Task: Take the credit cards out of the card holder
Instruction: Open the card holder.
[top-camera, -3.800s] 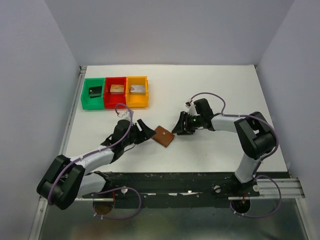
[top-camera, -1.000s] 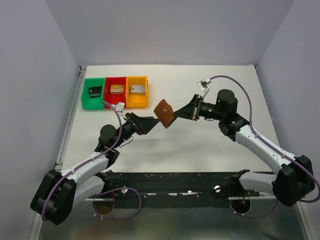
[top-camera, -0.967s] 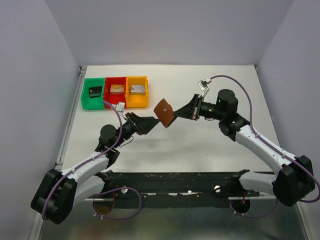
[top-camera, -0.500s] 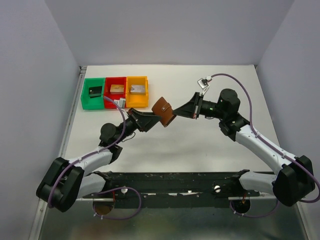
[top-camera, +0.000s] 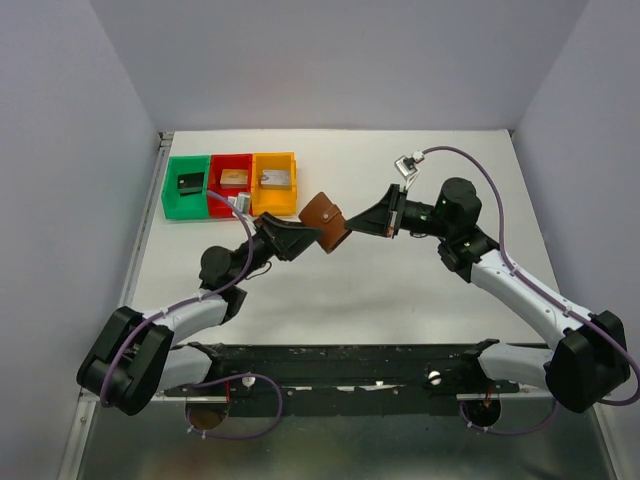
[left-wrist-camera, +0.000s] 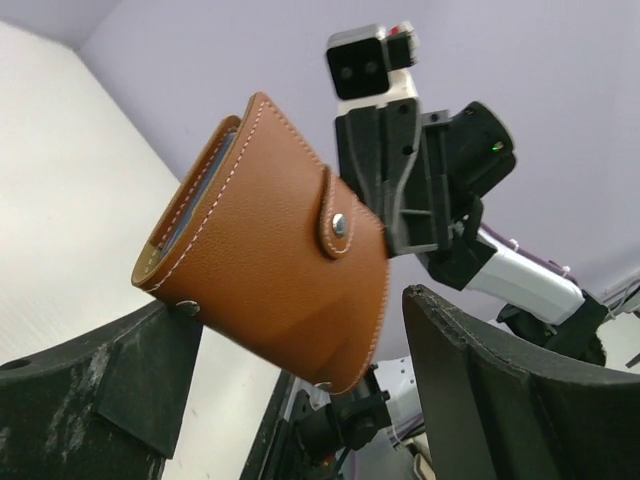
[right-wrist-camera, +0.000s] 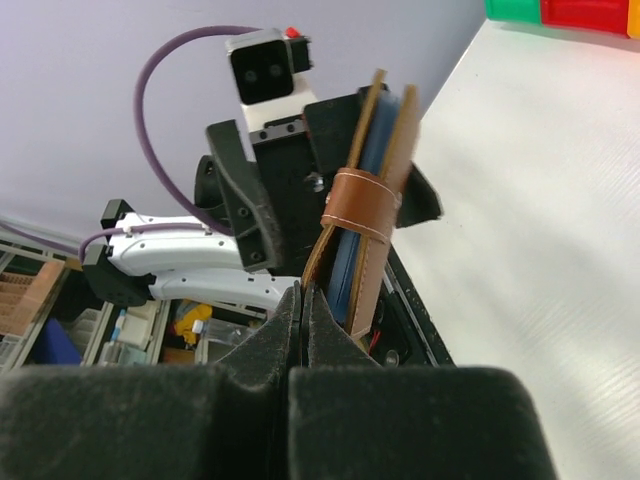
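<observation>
The card holder (top-camera: 324, 222), a brown leather wallet with its snap strap fastened, hangs in the air above the table's middle. My right gripper (top-camera: 358, 228) is shut on one leather wall at its edge (right-wrist-camera: 330, 245). In the right wrist view the fingertips (right-wrist-camera: 303, 292) pinch that wall, and blue-grey lining shows between the walls. My left gripper (top-camera: 300, 236) stands open with the card holder (left-wrist-camera: 270, 240) between its fingers. The left finger (left-wrist-camera: 150, 350) touches a lower corner, and the right finger (left-wrist-camera: 470, 370) stands apart. The credit cards are hidden inside.
Green bin (top-camera: 186, 186), red bin (top-camera: 231, 182) and orange bin (top-camera: 274, 182) stand in a row at the back left, each holding a small block. The white table (top-camera: 400, 290) lies below both arms, with grey walls on three sides.
The card holder was lifted off the table by my right gripper. In the last second my left gripper moved up and right until its fingers straddle the holder.
</observation>
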